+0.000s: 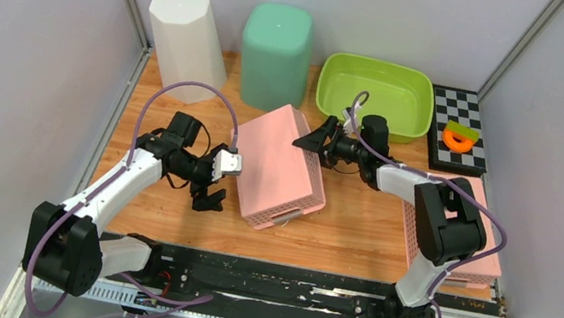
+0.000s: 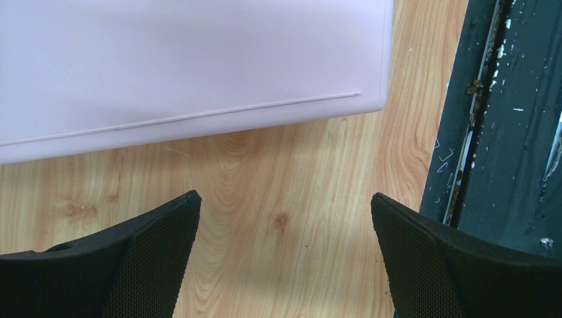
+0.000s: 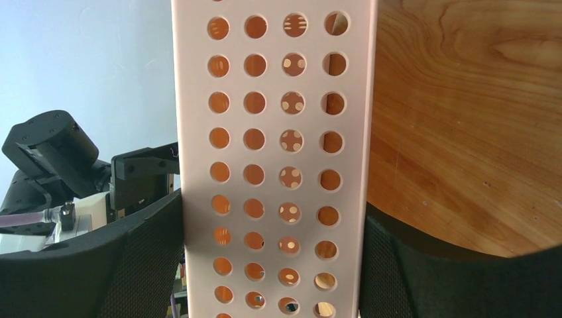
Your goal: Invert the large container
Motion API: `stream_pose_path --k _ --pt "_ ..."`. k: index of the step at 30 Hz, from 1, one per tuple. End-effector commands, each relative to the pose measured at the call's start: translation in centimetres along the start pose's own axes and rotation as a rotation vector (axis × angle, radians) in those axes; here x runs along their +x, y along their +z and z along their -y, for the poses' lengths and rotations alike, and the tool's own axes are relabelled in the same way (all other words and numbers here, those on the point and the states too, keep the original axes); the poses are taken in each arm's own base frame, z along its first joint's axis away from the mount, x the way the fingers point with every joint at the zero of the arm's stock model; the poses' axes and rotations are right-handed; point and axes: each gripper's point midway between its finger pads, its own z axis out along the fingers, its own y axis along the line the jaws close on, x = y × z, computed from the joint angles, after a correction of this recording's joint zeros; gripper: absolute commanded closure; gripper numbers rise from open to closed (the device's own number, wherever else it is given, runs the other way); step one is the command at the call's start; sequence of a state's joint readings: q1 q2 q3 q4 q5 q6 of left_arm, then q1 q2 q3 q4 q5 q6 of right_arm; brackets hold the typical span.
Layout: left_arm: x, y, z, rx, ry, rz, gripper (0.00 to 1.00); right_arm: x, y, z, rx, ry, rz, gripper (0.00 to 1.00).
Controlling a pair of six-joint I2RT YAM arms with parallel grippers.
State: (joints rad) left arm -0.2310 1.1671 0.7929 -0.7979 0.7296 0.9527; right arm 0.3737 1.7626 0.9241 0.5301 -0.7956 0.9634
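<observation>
Top view: the pink basket [image 1: 278,163] is held tilted over the centre of the bench [image 1: 354,223], smooth base facing up, rim down, turned slightly askew. The left fingers [image 1: 209,199] hang at its 8 o'clock, just beside the wall; the right fingers [image 1: 312,140] meet its edge at 1 o'clock. Left wrist view: the left fingers are spread wide with nothing between them except bare wood grain; the basket's matte, rounded corner sits at 12 o'clock, apart from them. Right wrist view: the right fingers straddle a wall perforated with round holes, pads at its two long edges, base and rim, holding it. Handling: thin moulded plastic, probably light, moderately stiff, liable to flex. Take hold across the wall near the rim; the smooth base offers little purchase.
</observation>
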Motion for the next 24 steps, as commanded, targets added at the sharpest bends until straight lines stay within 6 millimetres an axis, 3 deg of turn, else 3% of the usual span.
stream_pose_path --k 1,10,24 --pt "-0.9 -0.7 -0.5 -0.021 0.028 0.02 0.0 3.6 0.5 4.8 0.136 -0.032 -0.099 0.21" --pt "-1.0 -0.8 -0.4 -0.022 0.031 0.023 0.0 4.0 0.2 5.6 0.16 -0.053 -0.112 0.21" --pt "-1.1 -0.9 -0.3 -0.023 0.036 0.028 0.0 4.6 -0.1 9.0 0.223 -0.024 -0.113 0.21"
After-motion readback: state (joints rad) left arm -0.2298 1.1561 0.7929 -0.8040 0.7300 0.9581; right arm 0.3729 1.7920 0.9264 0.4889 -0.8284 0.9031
